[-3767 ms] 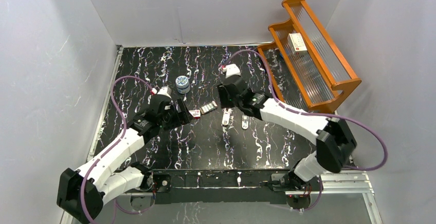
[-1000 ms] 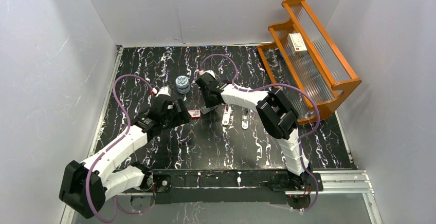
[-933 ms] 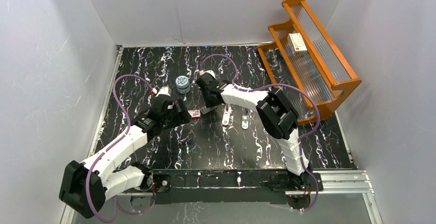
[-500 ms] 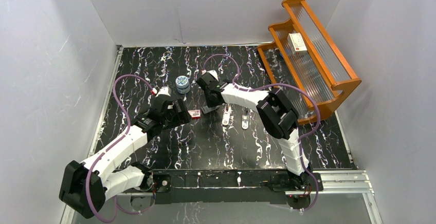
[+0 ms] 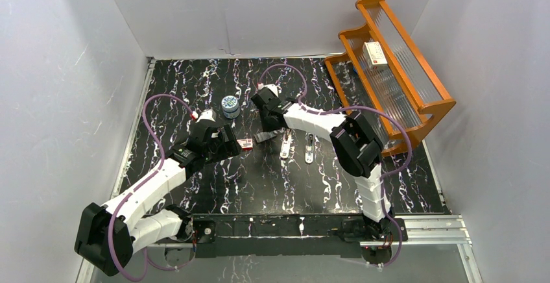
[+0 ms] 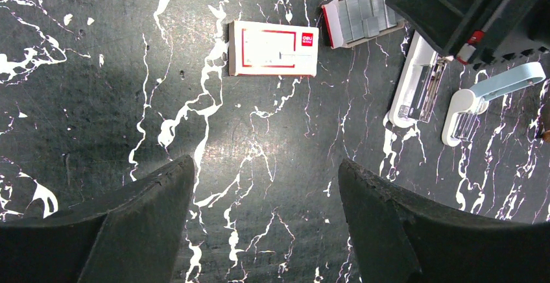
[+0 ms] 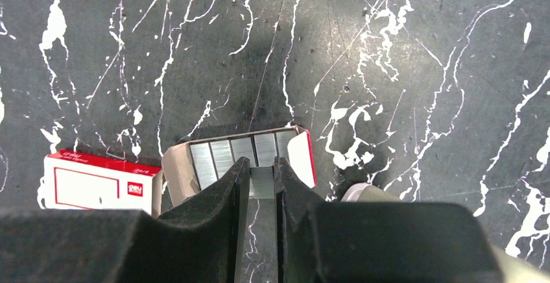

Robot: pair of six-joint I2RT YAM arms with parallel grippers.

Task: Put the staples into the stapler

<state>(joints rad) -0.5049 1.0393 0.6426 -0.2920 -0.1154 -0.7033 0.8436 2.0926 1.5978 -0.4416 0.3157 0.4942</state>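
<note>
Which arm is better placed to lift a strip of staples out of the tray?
Right. The right jaws are closed on one strip of the staples in the tray. The left jaws hang wide open above the table, short of the sleeve.

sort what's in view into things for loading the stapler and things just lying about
For the job: staples in their tray, red-and-white sleeve, cream stapler.
Just lying about: light blue stapler, blue-and-white tin, white box on the wooden rack.
</note>
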